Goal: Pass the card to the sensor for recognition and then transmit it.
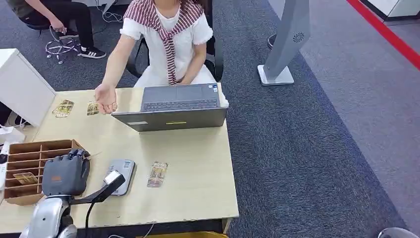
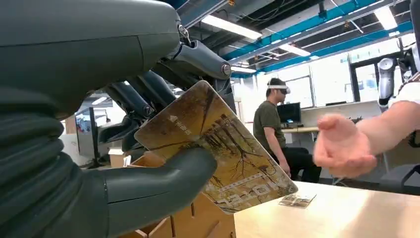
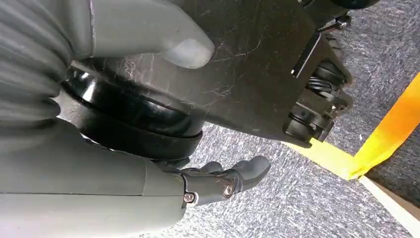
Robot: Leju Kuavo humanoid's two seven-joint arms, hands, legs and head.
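My left hand (image 1: 65, 173) hovers over the wooden card box (image 1: 20, 159) at the table's front left. It pinches a brown-and-gold card (image 2: 218, 148) between thumb (image 2: 163, 181) and fingers, with the card's free end pointing towards the person. The grey flat sensor (image 1: 124, 174) lies on the table just right of that hand. Another card (image 1: 157, 173) lies to the right of the sensor. A person's hand (image 1: 105, 99) is held out palm up over the far left of the table. My right hand (image 3: 223, 181) hangs over the carpet with loose fingers and holds nothing.
A grey laptop (image 1: 173, 106) stands open at the table's far edge in front of the seated person. Two cards (image 1: 63, 107) lie near the held-out hand. A white-tipped device on a black stalk (image 1: 111, 181) rises beside my left hand. A white cabinet (image 1: 20, 84) stands at left.
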